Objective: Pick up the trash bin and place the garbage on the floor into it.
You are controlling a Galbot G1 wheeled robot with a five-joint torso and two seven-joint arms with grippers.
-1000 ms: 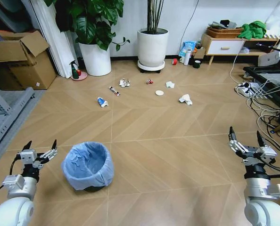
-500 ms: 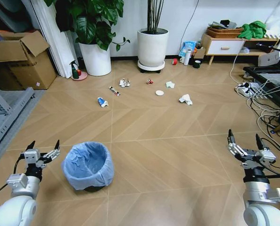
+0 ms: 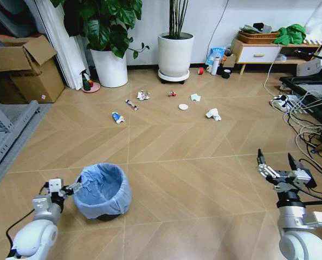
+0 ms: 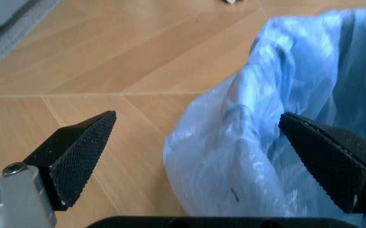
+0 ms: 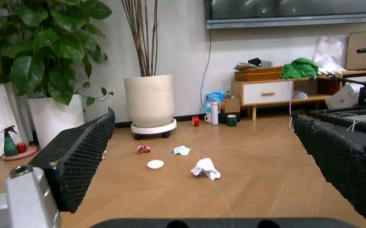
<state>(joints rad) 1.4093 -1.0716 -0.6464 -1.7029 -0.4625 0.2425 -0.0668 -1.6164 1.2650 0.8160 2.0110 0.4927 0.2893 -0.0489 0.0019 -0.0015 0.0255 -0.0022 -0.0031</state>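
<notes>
Probably the trash bin (image 3: 102,190) is light, its bag slippery; the spread left end effector (image 4: 195,156) should pinch the rim.

Lighting: bright, even, diffuse indoor light.
Soft shadow under the trash bin (image 3: 102,190); left wrist view blurs the bag at close range; no glare on the floor (image 3: 193,162).
</notes>
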